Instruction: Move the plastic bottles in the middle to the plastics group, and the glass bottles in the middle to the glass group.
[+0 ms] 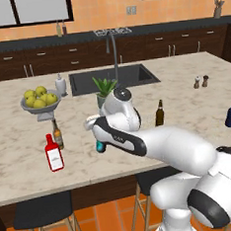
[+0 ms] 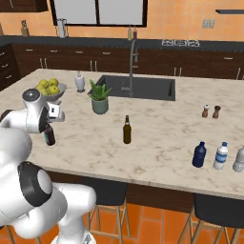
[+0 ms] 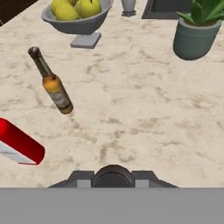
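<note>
Two bottles are making up the glass group on the table (image 1: 23,165): the flat red bottle (image 1: 54,152) and, a small gap away from it at about 1 o'clock, the small brown bottle (image 1: 56,134). The tool (image 3: 113,175) is hanging over the table just beside this pair, clenched on the black bottle with the blue label (image 2: 49,135), whose dark cap is sitting between the fingertips in the hand view. In that view the small brown bottle is lying toward 10 o'clock from the tool and the red one toward 9 o'clock, both apart from it. In the left base view the held bottle's teal lower end is peeking out under the wrist, at 3 o'clock from the red bottle. The amber bottle (image 1: 159,113) is standing upright mid-table, well apart at 3 o'clock from the tool. The dark-blue plastic bottle (image 2: 199,155) is standing far toward 3 o'clock, just beside two clear bottles (image 2: 221,156).
</note>
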